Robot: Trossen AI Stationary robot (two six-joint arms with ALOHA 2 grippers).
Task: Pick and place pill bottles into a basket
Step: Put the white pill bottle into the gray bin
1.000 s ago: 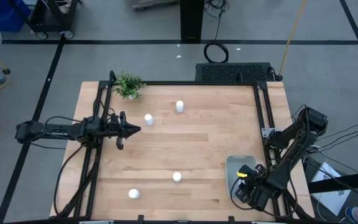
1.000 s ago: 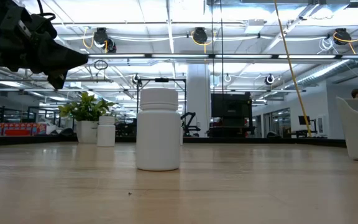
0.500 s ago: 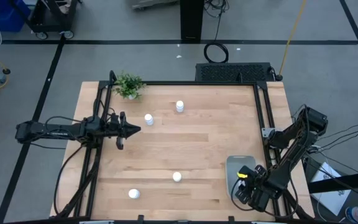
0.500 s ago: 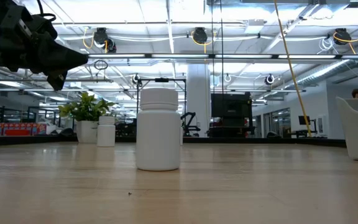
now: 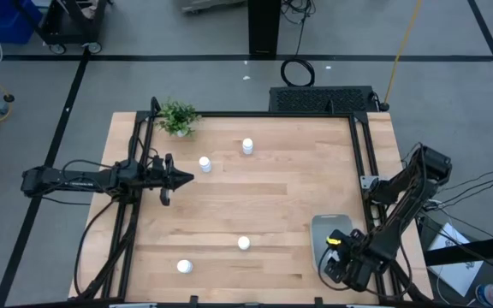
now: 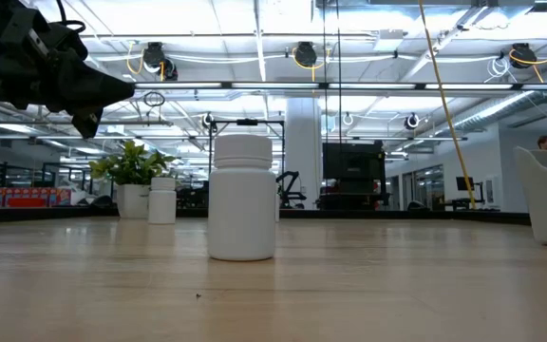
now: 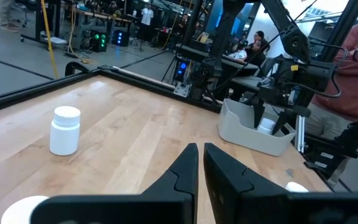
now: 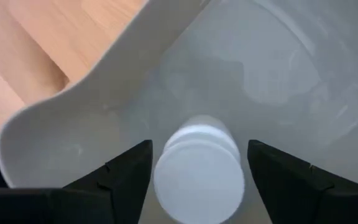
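Wooden counter (image 5: 272,201), framed by dark rails, carries all items noted.

Left arm lies level across the counter's left edge. Left hand (image 5: 185,177) sits above the wood just beside one pill bottle; its fingers (image 7: 185,171) are together, with only a thin slit between them, gripping nothing.

Right arm is folded at the counter's near right corner. Right hand (image 5: 336,254) is positioned over the basket (image 5: 323,224), and its wrist view shows its fingers (image 8: 126,168) spread apart on either side of a pill bottle (image 8: 197,165) that stands inside the basket, with a visible gap on each side.

Basket: pale blue-grey, at the near right of the counter, close to the right rail.

Potted plant (image 5: 177,117) stands at the far left corner.

Four further pill bottles stand upright on bare wood, well apart from the basket: one (image 5: 204,163) beside the left hand, one (image 5: 247,146) farther back near the centre, one (image 5: 244,244) near the front centre, one (image 5: 185,267) at the front left.
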